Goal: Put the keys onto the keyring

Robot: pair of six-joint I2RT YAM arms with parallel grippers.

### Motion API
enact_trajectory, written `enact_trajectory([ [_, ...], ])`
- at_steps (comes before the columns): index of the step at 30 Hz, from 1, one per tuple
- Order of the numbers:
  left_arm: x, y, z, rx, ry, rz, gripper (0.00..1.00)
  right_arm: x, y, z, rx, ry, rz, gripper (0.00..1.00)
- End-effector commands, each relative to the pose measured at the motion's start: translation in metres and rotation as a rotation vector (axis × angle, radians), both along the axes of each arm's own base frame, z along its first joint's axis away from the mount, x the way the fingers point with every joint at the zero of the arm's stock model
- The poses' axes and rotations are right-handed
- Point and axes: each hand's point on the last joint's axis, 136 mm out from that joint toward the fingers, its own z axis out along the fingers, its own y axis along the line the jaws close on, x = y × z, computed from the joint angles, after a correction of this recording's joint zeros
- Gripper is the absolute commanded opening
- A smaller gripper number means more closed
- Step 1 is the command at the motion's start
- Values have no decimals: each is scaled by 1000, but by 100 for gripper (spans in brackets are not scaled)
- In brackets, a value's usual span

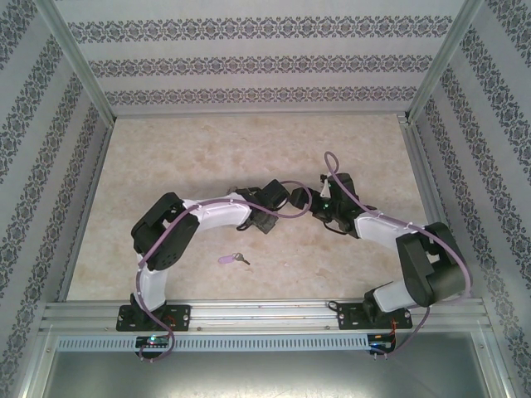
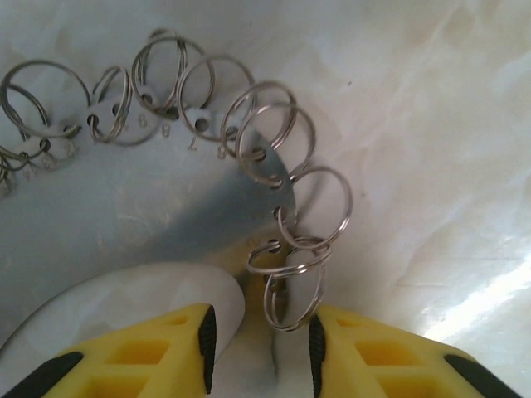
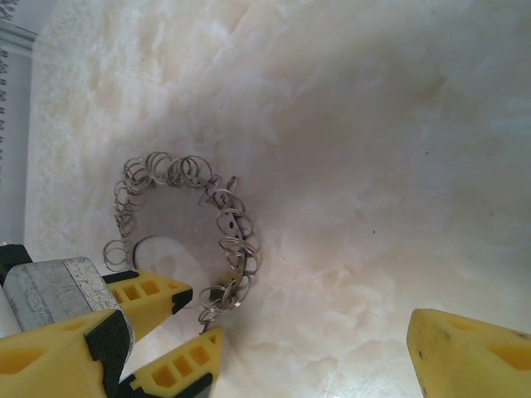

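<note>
Nearest the arm bases, the little key with the pale lilac plastic tag and short dark metal blade [image 1: 233, 259] is lying flat on the beige marble-look table [image 1: 207, 149], on its own and well apart from both grippers. Further out, mid-table, the arms meet over the keyring [image 2: 166, 133]. Up close it's a flat silvery metal band punched with holes, and every hole carries its own small wire split ring. There are digits stamped next to the holes. I think I can read a 7 and a couple of 8s, but they're too blurry to be sure. The left gripper [image 2: 259, 332], yellow fingers with black pads, has its jaws narrowed around one of those small rings at the band's edge. One pad looks to be touching it and the other has a gap, so I can't tell if it's actually gripping. The right gripper [image 3: 265, 365] hangs just beside it, jaws spread wide, holding nothing.
</note>
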Motion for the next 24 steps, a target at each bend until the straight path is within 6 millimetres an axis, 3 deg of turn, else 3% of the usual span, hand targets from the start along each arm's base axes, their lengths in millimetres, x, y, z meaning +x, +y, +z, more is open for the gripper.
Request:
enact_trajectory([
  [1,-5,-1,1,46,-5,-36,35,7,11,6,-14,-34,31,87],
  [7,-3,-3,3,42,-18,-45,35,7,18,6,-25,-35,43,86],
  [24,-3,-32,20,-75,-5,-72,35,10,27,-2,-42,-20,63,85],
])
